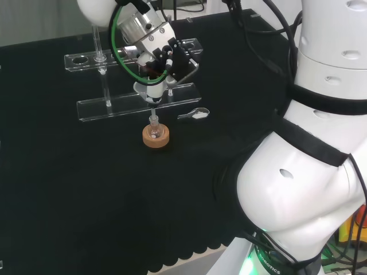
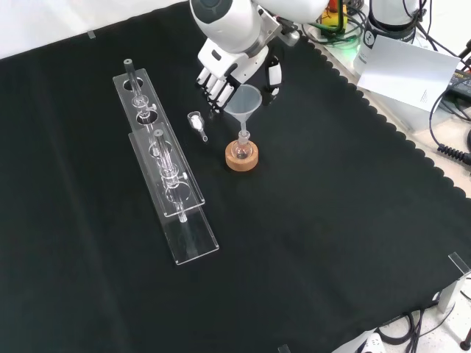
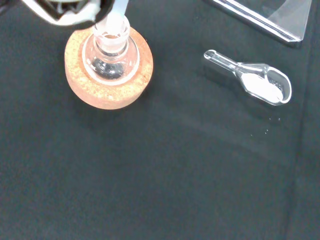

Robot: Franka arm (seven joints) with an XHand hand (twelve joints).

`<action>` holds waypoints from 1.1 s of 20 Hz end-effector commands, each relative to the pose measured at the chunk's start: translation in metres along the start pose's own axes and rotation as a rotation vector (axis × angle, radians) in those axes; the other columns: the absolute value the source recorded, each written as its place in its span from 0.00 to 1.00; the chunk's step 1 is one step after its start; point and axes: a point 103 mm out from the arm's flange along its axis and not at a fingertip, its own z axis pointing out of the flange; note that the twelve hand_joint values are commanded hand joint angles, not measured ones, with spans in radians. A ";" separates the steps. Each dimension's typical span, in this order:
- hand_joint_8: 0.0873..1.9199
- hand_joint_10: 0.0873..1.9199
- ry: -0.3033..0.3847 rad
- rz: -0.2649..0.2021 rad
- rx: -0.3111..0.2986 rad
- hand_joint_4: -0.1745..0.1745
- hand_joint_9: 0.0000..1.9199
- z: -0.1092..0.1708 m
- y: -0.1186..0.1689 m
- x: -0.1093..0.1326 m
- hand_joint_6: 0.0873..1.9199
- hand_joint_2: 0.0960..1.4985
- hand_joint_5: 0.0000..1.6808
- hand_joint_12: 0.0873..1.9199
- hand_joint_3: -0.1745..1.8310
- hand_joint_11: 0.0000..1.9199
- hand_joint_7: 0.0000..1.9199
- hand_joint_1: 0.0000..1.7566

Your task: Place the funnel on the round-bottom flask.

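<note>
Funnel [image 2: 243, 103] hangs in the robot hand [image 2: 234, 78], fingers curled round its cone rim, stem pointing down right above the flask [image 2: 242, 149] neck; the front view does not settle whether it has entered. Flask sits upright in a cork ring [image 2: 241, 158] on the table [image 2: 331, 220]. Funnel looks light, stiff, slick and probably brittle, so the rim seems the sensible place to hold, leaving the stem free. Flask looks empty apart from a dark patch I cannot identify. Just left in the front view, a clear scoop [image 3: 250, 82] holds white powder.
</note>
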 end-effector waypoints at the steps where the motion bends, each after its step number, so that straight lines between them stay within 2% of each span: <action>1: 0.36 0.30 -0.002 -0.004 -0.011 0.38 0.24 -0.002 0.000 0.005 0.00 0.42 0.25 0.70 0.42 0.12 0.15 0.47; 17: 0.36 0.31 0.002 -0.011 0.002 0.38 0.24 0.004 0.004 0.001 0.00 0.42 0.25 0.70 0.42 0.12 0.15 0.47; 22: 0.36 0.31 -0.006 -0.009 -0.011 0.38 0.24 0.008 0.006 0.005 0.00 0.42 0.25 0.70 0.42 0.12 0.15 0.47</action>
